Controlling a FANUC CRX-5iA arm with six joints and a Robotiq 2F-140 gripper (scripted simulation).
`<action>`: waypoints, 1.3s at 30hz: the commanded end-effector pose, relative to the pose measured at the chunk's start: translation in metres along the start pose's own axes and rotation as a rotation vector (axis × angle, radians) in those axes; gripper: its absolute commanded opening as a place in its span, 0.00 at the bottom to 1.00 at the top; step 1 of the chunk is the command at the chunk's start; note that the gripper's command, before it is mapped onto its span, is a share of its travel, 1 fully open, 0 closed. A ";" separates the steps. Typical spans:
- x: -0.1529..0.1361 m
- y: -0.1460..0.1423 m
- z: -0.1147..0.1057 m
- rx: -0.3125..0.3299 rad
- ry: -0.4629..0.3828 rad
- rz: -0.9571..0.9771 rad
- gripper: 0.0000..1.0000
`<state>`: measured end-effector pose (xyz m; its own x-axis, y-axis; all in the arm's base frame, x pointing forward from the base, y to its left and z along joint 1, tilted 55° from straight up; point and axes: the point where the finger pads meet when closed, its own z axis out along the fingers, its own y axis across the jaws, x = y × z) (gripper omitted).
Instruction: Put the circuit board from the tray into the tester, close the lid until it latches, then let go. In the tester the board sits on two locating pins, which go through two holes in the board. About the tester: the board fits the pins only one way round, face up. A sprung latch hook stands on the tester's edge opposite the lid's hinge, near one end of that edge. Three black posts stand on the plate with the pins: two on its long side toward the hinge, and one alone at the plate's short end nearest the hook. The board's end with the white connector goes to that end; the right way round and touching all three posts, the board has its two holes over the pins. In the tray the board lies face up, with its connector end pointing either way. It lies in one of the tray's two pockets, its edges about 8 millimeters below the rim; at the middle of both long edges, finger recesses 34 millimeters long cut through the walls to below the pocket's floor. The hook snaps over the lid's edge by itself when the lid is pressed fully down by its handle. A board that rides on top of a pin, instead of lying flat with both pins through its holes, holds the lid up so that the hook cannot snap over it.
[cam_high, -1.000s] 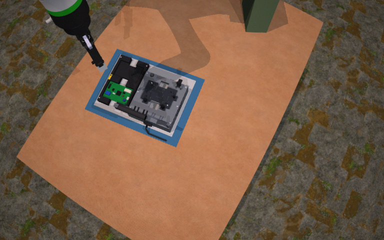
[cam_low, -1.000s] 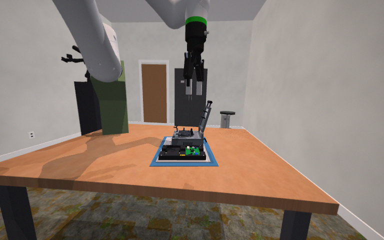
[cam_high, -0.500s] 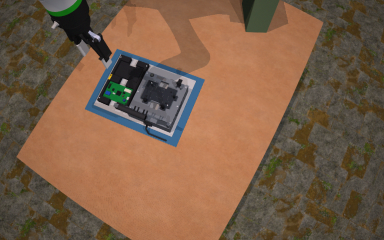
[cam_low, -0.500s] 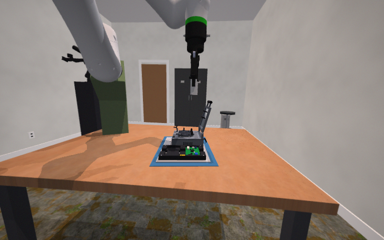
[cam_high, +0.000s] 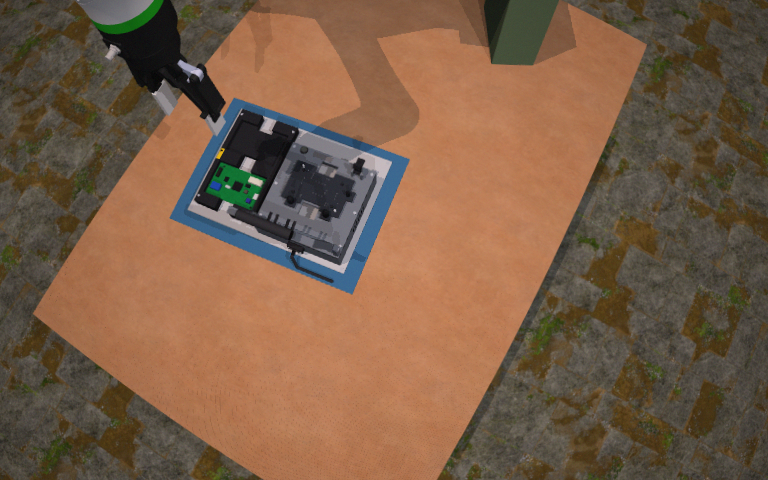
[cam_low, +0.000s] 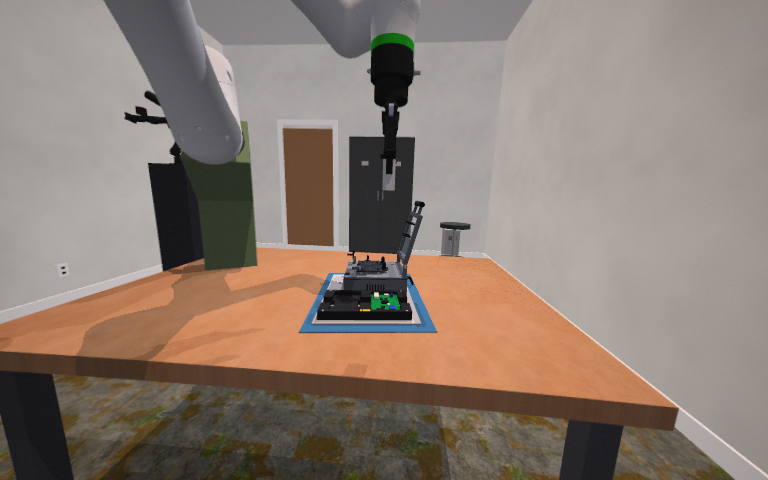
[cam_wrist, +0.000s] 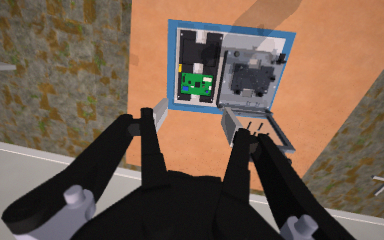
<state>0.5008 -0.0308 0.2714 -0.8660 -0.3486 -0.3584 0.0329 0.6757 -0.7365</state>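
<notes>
Nearest in the wrist view: the claw, half spread and pinching nothing, hanging high above the table. Far below, taking the tray as landmark: lying on a blue mat, with the circuit board face up in one of its two pockets, the pocket nearer the lid's hinge side of the tester. White connector at the board's end toward the tester; small blue part at the opposite end. Second pocket of the tray seemingly without a board. Just beside the tray, touching or almost: the tester, with lid standing open and tilted back. Behind all, at the table's far end, a green pedestal.

Judged, not seen: a light, thin and stiff plate, with fragile parts on top, probably slippery on its narrow edges. Best taken by the two long edges at their middle, where the finger recesses cut through the tray walls, with fingers lowered below the rim. Gentle squeeze only, and level lift, to avoid tilting in the pocket.
</notes>
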 end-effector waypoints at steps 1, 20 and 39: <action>0.000 0.000 0.001 0.000 0.000 0.000 0.58; 0.018 0.001 0.122 0.000 0.000 0.000 0.58; 0.034 0.002 0.235 0.000 0.000 0.000 0.58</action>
<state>0.5821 -0.1863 0.1286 -0.8706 -0.3442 -0.3516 0.0284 0.6783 -0.7343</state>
